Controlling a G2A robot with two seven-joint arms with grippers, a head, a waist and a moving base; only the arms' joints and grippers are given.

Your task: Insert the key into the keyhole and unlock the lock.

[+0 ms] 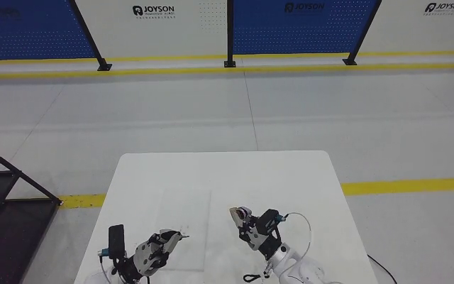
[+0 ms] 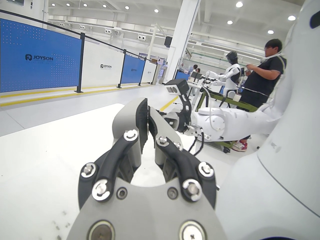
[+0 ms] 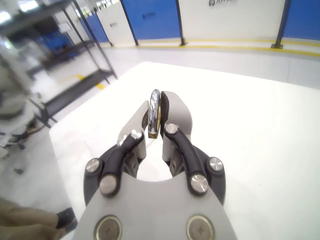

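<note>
Wide table (image 1: pixel 213 177) gap — between both end effectors (image 1: pixel 174 237) (image 1: pixel 242 216)

Both grippers hang over the near part of the table (image 1: pixel 227 170). The left gripper (image 1: pixel 176 236) is toward the near left corner, the right gripper (image 1: pixel 242 214) to its right near the middle, well apart. The lock (image 3: pixel 153 113) sits between the right gripper's fingers; the key (image 1: pixel 185 234) juts from the left gripper's tip. A rack (image 1: pixel 21 206) stands left of the table, a fence (image 1: pixel 227 28) behind it
</note>
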